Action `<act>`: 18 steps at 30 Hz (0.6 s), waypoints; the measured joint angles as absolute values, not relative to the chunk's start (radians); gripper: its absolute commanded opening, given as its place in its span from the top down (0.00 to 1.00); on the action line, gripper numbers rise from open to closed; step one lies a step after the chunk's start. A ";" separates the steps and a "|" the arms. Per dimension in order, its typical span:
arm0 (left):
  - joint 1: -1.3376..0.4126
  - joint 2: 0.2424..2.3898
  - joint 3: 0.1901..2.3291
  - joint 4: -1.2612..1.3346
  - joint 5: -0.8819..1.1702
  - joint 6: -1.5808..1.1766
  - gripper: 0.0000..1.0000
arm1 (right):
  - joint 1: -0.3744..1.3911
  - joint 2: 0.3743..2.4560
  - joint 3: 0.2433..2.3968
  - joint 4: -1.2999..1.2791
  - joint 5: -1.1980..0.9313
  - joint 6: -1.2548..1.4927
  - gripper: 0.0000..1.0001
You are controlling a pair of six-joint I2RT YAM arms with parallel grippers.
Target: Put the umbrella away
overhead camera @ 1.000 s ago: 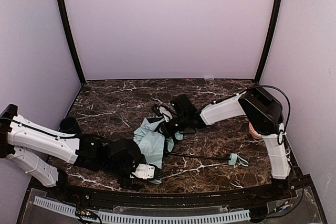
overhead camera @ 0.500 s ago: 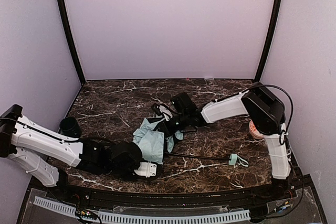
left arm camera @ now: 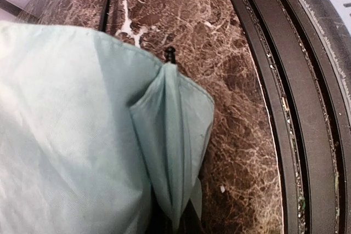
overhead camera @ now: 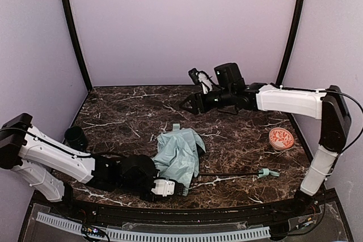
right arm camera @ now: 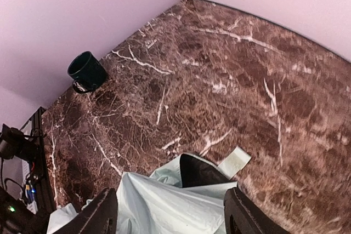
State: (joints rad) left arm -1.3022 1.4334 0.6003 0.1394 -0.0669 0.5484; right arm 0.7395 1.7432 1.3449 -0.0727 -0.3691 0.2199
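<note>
The umbrella (overhead camera: 180, 152) lies on the table (overhead camera: 125, 111) near the front edge, between the two arms and closer to the left one. Its pale green fabric is bunched in a loose heap, not wrapped. The left gripper (overhead camera: 170, 187) is closed on a fold at the near edge of that fabric; the left wrist view shows the pleat running down into the jaws, with a black rib tip (left arm camera: 170, 54) poking out just beyond it. The right gripper (overhead camera: 191, 103) hangs well above and behind the heap, its fingers (right arm camera: 105, 212) spread wide with nothing between them.

The step in hand looks like gathering the loose fabric around the shaft. To do it well, the left pinch should stay firm and low so the pleat does not slip out; the right gripper should come down on the far side of the heap, near the pale tab (overhead camera: 176, 127), and draw that fabric toward the pinned fold, not lift it. A pull on the fabric alone could swing the shaft across the table, so short, slow moves would suit.

The thin black shaft (overhead camera: 227, 174) gives the long axis; it runs nearly parallel to the front edge. The small green handle (overhead camera: 266, 172) points toward the right arm's side, and the fabric end points toward the left arm. A dark mug (overhead camera: 75, 136) and a patterned dish (overhead camera: 281, 138) stand well apart from the umbrella.
</note>
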 measured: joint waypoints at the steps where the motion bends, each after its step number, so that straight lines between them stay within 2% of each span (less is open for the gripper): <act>1: -1.303 1.464 0.602 0.161 -0.064 0.557 1.00 | 0.741 1.749 1.335 -0.087 -0.370 0.212 0.28; 6: -1.306 1.563 0.617 0.179 -0.071 0.581 1.00 | 0.744 1.754 1.269 -0.213 -0.392 0.149 0.28; 13: -1.306 1.539 0.617 0.159 -0.085 0.570 1.00 | 0.746 1.575 1.150 -0.499 -0.330 0.027 0.26; 18: -1.306 1.537 0.617 0.144 -0.098 0.561 1.00 | 0.748 1.522 1.058 -0.587 -0.345 0.017 0.23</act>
